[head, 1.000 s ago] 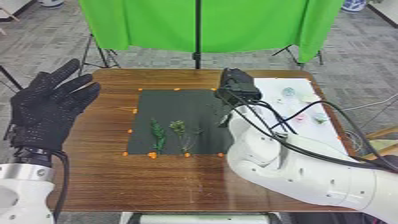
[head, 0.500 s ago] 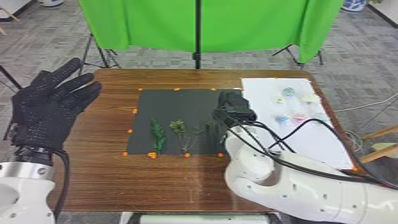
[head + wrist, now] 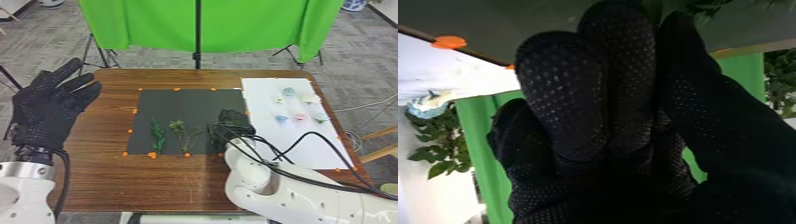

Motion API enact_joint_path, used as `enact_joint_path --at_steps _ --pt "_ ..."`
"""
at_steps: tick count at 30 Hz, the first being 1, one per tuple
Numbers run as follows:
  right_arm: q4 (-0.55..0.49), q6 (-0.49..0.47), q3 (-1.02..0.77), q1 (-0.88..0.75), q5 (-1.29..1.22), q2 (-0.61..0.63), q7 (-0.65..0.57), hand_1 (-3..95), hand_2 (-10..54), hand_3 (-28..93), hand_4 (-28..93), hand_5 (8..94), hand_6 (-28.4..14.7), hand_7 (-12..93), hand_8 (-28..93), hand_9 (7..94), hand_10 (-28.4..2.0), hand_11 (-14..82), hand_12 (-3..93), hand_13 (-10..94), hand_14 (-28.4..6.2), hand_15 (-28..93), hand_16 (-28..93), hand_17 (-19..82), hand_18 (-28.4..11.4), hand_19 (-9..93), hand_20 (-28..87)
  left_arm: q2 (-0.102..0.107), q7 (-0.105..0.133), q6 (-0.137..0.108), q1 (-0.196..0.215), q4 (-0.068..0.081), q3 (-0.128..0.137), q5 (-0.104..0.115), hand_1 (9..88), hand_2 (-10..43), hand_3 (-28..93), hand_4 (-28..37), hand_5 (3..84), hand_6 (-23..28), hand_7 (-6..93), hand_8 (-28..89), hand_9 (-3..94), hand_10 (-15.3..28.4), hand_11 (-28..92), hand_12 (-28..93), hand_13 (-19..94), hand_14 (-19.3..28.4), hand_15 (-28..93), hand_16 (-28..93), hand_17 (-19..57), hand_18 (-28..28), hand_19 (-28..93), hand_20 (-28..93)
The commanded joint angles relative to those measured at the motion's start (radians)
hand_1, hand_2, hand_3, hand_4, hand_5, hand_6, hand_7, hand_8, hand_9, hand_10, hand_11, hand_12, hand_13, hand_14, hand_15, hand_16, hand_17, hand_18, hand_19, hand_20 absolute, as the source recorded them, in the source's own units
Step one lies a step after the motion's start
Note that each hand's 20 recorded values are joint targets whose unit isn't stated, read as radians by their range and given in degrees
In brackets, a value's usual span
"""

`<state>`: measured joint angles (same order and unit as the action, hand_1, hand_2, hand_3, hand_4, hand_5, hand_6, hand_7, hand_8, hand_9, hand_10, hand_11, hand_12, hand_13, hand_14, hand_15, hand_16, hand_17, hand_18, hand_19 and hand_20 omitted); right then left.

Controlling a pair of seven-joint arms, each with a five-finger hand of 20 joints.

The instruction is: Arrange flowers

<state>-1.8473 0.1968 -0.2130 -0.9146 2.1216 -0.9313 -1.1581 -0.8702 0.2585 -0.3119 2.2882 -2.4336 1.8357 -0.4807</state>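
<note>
Low over the black mat's right side [image 3: 178, 107] is my right hand [image 3: 233, 119], close to a dark green sprig [image 3: 215, 134]. In the right wrist view my right hand [image 3: 607, 95] has fairly straight fingers, the thumb beside them, and greenery [image 3: 704, 7] lies past the fingertips. A leafy green stem [image 3: 158, 135] and a branching stem [image 3: 179, 131] lie on the mat. Several pale flower heads, among them a pink one [image 3: 300, 117] and a blue one [image 3: 282, 119], sit on the white sheet [image 3: 284, 140]. Raised at the left, my left hand [image 3: 46, 107] is open.
Orange markers [image 3: 152, 155] line the mat's edges on the brown wooden table [image 3: 93, 175]. A green cloth [image 3: 160, 30] hangs behind the table. Black cables [image 3: 311, 172] run along my right arm, over the lower part of the white sheet.
My right hand has moved nearer along the mat's right side, from its far corner toward the near half. More of the white sheet and its flower heads is uncovered. My left hand has stayed in place.
</note>
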Motion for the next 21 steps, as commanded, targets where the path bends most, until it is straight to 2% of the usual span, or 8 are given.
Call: enact_joint_path --at_steps 1,10,12,16,19,20,21 --pt "0.026 0.013 0.010 0.019 0.008 0.001 -0.023 53.4 -9.5 72 -28 88.5 -1.5 21 10 93.7 -9.0 33.9 17.7 88 -6.5 58 19 52 -21.3 93 36 -0.010 -0.018 0.009 0.000 0.010 -0.010 -0.006 21.4 9.4 77 -25.7 36.7 10.5 16.0 -10 33.7 21.8 29 11 25 28.4 50 -9 -7.0 28.4 66 -13" --pt "0.056 0.015 0.004 0.022 0.008 -0.025 -0.036 53.3 -9.5 72 -28 88.3 -1.3 22 9 93.7 -9.1 34.0 17.7 88 -6.4 58 19 52 -21.2 93 36 -0.009 -0.026 0.013 -0.011 0.015 -0.015 -0.007 21.4 9.4 77 -25.7 36.7 10.6 16.0 -10 33.7 21.9 29 11 25 28.4 50 -9 -7.1 28.4 66 -12" --pt "0.060 0.019 0.004 0.020 0.001 -0.030 -0.041 53.3 -9.5 72 -28 88.3 -1.3 22 9 93.7 -9.1 34.1 17.5 88 -6.4 58 19 52 -21.2 93 36 -0.013 -0.034 0.018 -0.018 0.018 -0.018 -0.008 21.4 9.4 77 -25.7 36.8 10.6 15.9 -10 33.7 21.8 29 11 25 28.4 50 -9 -7.1 28.4 66 -12" --pt "0.050 0.022 -0.002 0.005 0.000 -0.033 -0.040 53.1 -9.5 73 -28 88.4 -1.3 22 9 93.7 -9.1 34.4 17.2 89 -6.4 58 19 52 -21.3 93 36 -0.015 -0.040 0.017 -0.017 0.017 -0.013 -0.011 21.4 9.3 77 -25.7 36.7 10.6 16.0 -10 33.7 21.8 29 11 25 28.4 50 -9 -7.1 28.4 66 -12" --pt "0.043 0.052 0.008 0.003 0.014 -0.030 -0.046 52.8 -9.5 73 -28 88.4 -1.3 22 9 93.7 -9.1 34.6 16.9 89 -6.3 58 19 52 -21.4 93 36 -0.017 -0.045 0.021 -0.014 0.015 -0.012 -0.011 21.4 9.3 77 -25.7 36.8 10.6 15.9 -10 33.7 21.9 29 11 25 28.4 50 -9 -7.1 28.4 66 -12" --pt "0.044 0.056 0.005 0.000 0.025 -0.031 -0.051 51.9 -9.5 73 -28 88.4 -1.2 22 9 93.7 -9.1 34.7 16.9 89 -6.4 58 19 52 -21.4 93 36 -0.019 -0.054 0.023 -0.022 0.019 -0.014 -0.014 21.4 9.3 77 -25.7 36.8 10.6 15.9 -10 33.8 21.9 29 11 25 28.4 50 -9 -7.1 28.4 66 -12" --pt "0.044 0.061 0.015 0.006 0.032 -0.028 -0.054 50.9 -9.5 72 -28 88.3 -1.2 22 9 93.7 -9.1 34.6 16.8 89 -6.4 58 19 52 -21.5 93 36 -0.018 -0.051 0.023 -0.016 0.016 -0.012 -0.014 21.4 9.4 77 -25.7 36.8 10.6 15.9 -10 33.8 21.9 29 11 25 28.4 50 -9 -7.1 28.4 66 -12"
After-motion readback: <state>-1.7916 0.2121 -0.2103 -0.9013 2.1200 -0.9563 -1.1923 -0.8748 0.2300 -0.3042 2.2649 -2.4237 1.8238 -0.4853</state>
